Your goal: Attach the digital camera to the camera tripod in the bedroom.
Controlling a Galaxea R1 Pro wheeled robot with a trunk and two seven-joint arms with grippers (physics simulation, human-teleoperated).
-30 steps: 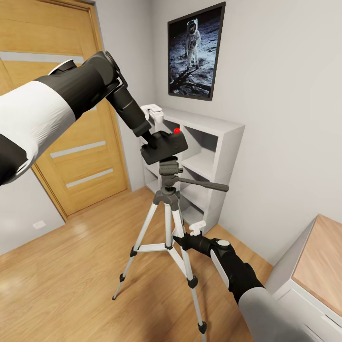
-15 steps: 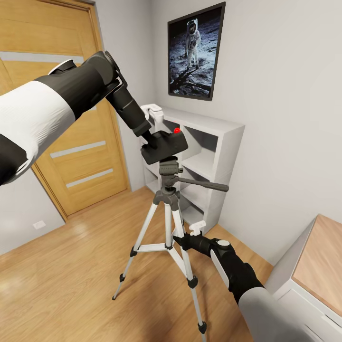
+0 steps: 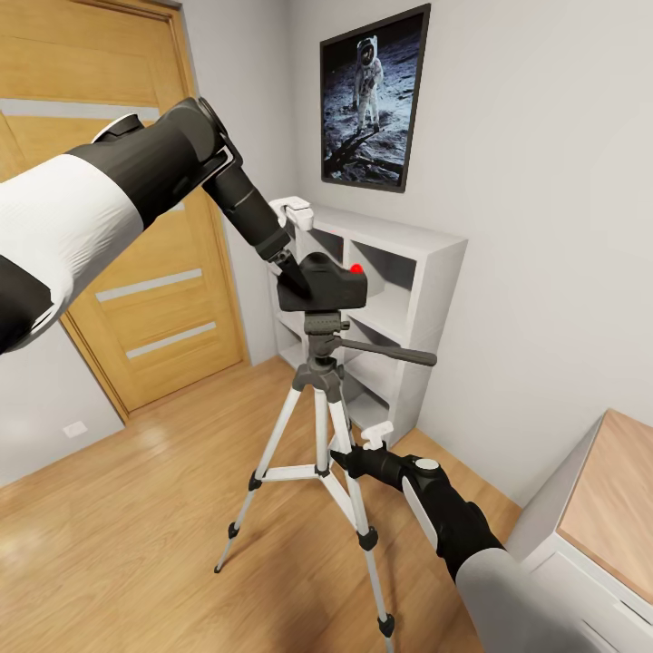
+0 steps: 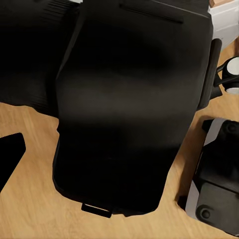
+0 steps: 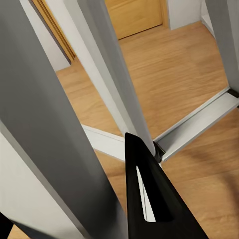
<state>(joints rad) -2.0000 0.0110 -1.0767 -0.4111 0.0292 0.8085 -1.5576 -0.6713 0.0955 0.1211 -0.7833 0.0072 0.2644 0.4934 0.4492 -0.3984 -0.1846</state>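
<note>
In the head view, the small matte-black digital camera (image 3: 328, 284) with its red button is seated level on the dark grey head of the silver-legged camera tripod (image 3: 319, 426), so attachment is judged nearly complete; release is left. The left gripper (image 3: 288, 268) is seen at the camera's rear, its jaw state not discernible, with the white cube shelf (image 3: 413, 272) close behind. In the left wrist view, the camera's black body (image 4: 132, 104) is seen large above the wood plank floor (image 4: 30, 209). In the right wrist view, a tripod leg (image 5: 107, 74) is pinched by the right gripper (image 5: 134, 164)

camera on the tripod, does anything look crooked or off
Nothing stands out. The camera sits level on the tripod head, red button up, and the tripod stands upright on the floor with its legs spread.
</note>
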